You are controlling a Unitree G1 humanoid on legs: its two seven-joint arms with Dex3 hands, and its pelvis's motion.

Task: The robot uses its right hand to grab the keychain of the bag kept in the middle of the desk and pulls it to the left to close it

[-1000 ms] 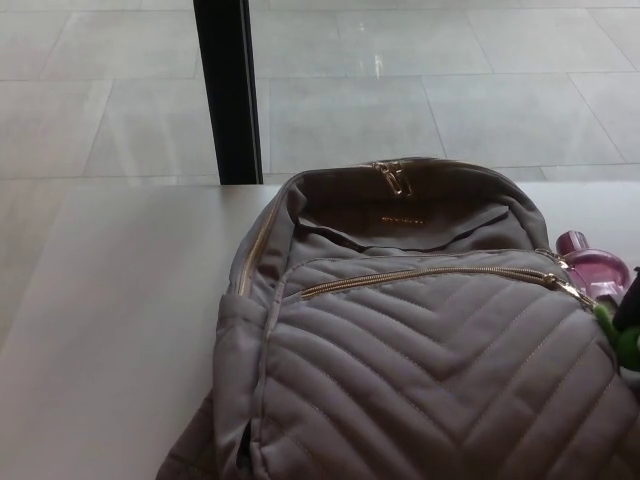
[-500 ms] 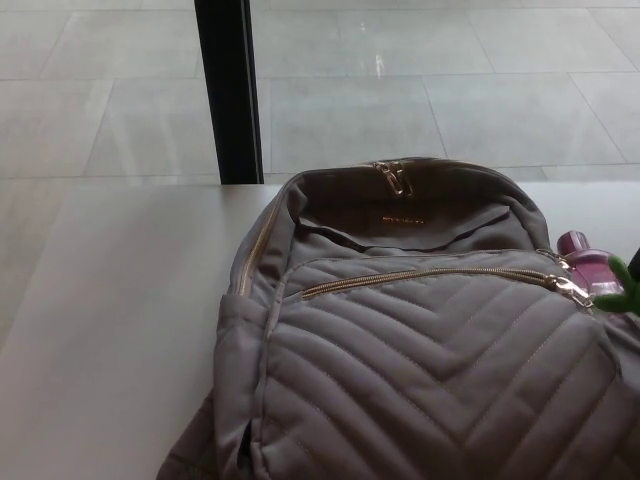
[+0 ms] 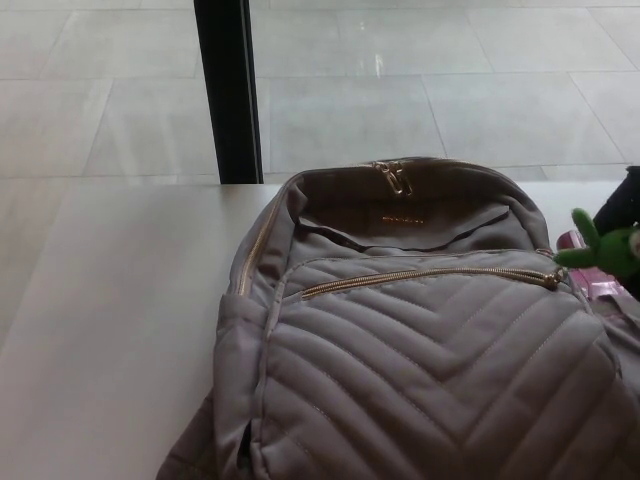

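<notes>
Keychain [image 3: 603,248], green, is gripped in the right hand [image 3: 628,205] at the right edge of the bag [image 3: 420,370], mid-bench [image 3: 110,300]. Zip slider [image 3: 553,280] sits at the far right, so the leftward pull looks entirely undone.

Light is even and soft, seemingly coming from ahead, off the pale floor [image 3: 450,110] beyond the counter [image 3: 110,300]. One small glare spot sits on a floor tile, upper middle. The counter washes out to near white, with little texture. The bag [image 3: 420,360] reads dark against it; its open mouth lies in shade, and the gold zip teeth catch faint glints. Black post [image 3: 228,90]: no detail. The whole frame is slightly soft and grainy, though the quilting seams stay legible. My right hand [image 3: 628,205], at the right edge, is an underexposed dark blur. The green keychain [image 3: 605,250] is fuzzy-edged.
</notes>
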